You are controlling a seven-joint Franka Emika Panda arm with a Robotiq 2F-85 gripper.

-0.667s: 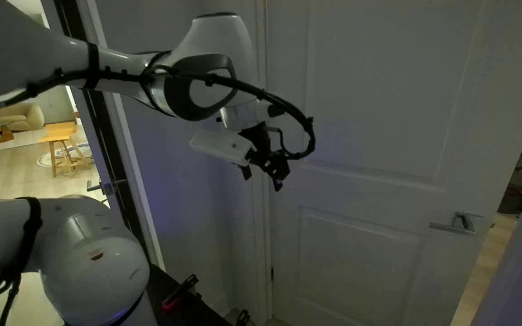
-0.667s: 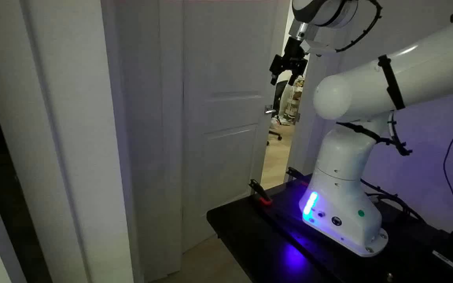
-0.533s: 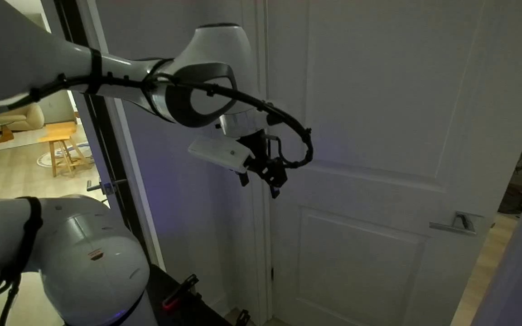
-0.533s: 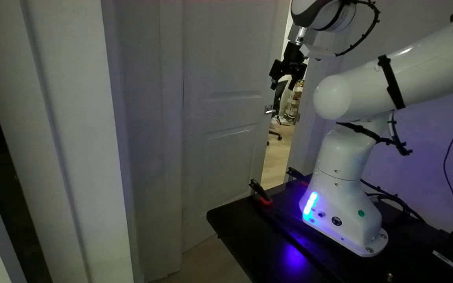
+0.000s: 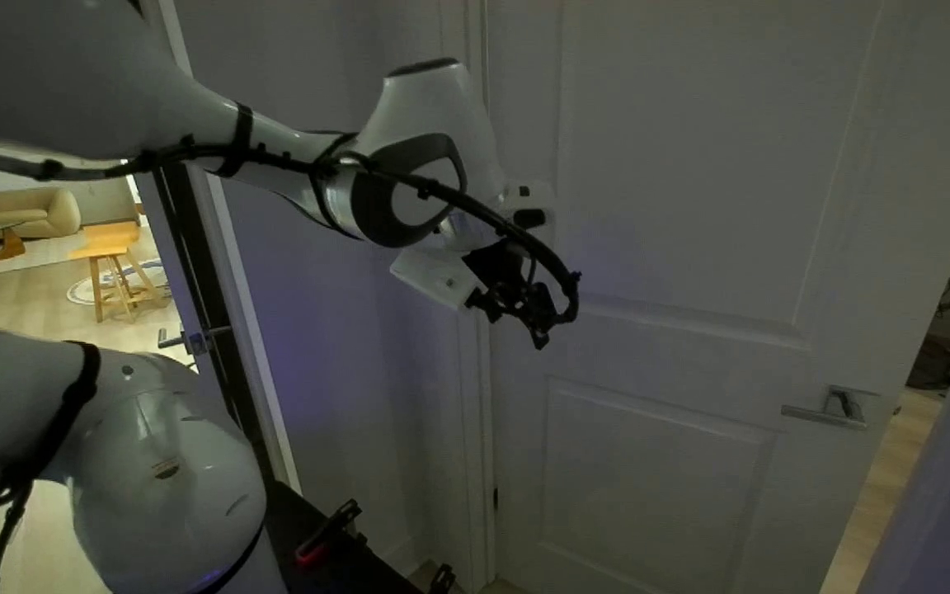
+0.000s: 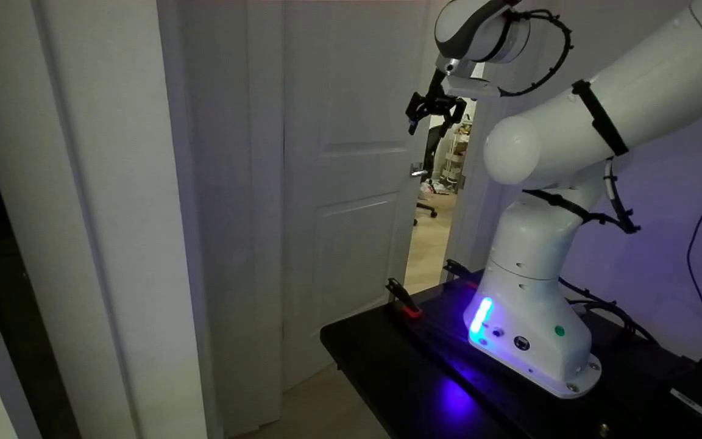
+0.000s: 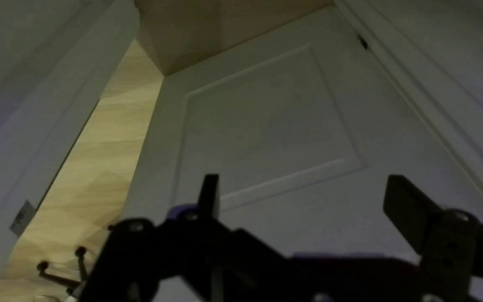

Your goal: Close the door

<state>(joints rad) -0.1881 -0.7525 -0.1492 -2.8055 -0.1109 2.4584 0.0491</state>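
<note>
The white panelled door (image 5: 673, 355) stands ajar. In an exterior view (image 6: 351, 183) and in the wrist view (image 7: 262, 117) it also shows, with a gap at its free edge. Its silver lever handle (image 5: 830, 408) is near that edge; it shows in an exterior view (image 6: 417, 171) but not in the wrist view. My black gripper (image 6: 428, 128) is in the air, above handle height; in an exterior view (image 5: 512, 322) it appears in front of the door's hinge side. In the wrist view my gripper (image 7: 304, 184) has its fingers wide apart and nothing between them. I see no contact with the door.
The black table (image 6: 375, 360) bears the arm's base, with clamps (image 6: 404, 299) on its edge facing the door. The door frame (image 7: 57, 96) stands across the gap. A strip of wooden floor (image 7: 115, 130) shows through it. A wall (image 5: 343, 330) adjoins the hinge side.
The arm dipped a little, then swung: the gripper moved right in one exterior view and left in another, and its wrist tilted. The door has not moved.
</note>
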